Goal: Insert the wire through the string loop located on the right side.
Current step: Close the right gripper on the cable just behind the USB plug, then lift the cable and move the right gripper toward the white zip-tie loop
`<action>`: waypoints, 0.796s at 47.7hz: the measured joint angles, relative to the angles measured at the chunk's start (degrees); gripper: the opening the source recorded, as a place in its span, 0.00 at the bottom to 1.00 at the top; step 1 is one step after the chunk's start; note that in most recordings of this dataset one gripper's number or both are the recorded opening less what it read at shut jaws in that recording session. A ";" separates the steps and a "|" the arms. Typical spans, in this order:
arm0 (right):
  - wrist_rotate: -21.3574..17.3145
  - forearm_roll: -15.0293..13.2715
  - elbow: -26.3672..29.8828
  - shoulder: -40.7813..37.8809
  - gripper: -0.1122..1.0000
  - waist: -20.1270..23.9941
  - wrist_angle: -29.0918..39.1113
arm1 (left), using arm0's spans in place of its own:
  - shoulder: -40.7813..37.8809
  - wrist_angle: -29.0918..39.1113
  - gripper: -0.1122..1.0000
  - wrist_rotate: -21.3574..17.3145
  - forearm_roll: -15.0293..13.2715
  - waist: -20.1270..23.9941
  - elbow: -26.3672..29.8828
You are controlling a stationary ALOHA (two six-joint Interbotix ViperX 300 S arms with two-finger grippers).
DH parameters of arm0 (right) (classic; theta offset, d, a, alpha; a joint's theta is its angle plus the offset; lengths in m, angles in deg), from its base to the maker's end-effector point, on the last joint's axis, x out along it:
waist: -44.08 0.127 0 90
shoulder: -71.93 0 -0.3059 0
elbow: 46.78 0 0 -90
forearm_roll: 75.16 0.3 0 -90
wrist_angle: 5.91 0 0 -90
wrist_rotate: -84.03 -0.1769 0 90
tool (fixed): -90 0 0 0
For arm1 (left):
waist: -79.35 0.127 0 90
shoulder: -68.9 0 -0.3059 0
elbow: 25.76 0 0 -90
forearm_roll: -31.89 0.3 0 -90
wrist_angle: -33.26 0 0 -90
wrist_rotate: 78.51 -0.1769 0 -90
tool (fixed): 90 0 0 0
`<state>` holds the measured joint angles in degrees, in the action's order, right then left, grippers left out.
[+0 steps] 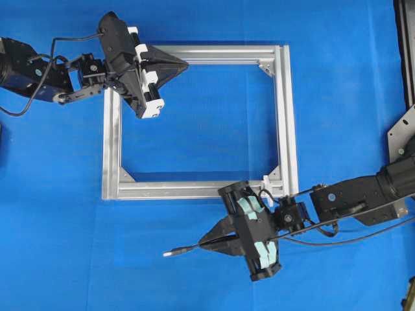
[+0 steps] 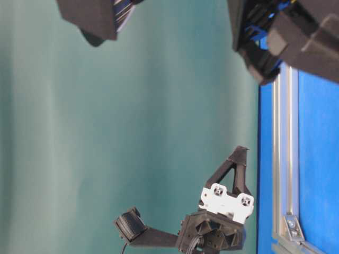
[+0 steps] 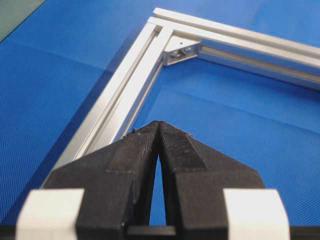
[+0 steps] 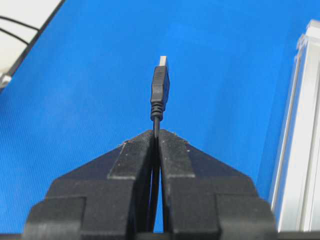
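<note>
1. The right hand (image 1: 206, 242) is clamping the wire (image 1: 188, 247) just behind its plug, below the frame (image 1: 288, 123) on the blue table (image 1: 65, 259).
2. The plug is sticking out past the fingertips, pointing left.
3. The left hand (image 1: 185, 63) is hovering, pressed together and empty, over the frame's top bar.

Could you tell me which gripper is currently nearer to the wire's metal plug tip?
The right. The right gripper is shut on the wire just behind its plug tip, below the frame. The left gripper, shut and empty, sits over the frame's far top bar.
</note>
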<state>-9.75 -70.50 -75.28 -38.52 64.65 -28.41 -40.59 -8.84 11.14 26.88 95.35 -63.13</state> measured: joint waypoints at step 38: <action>-0.53 1.58 -27.69 24.96 0.07 3.16 0.00 | 0.09 0.00 0.11 0.18 0.00 0.00 0.00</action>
<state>-10.28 -68.92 -102.97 -13.56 67.81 -28.41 -40.51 -8.84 11.32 26.88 95.35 -63.13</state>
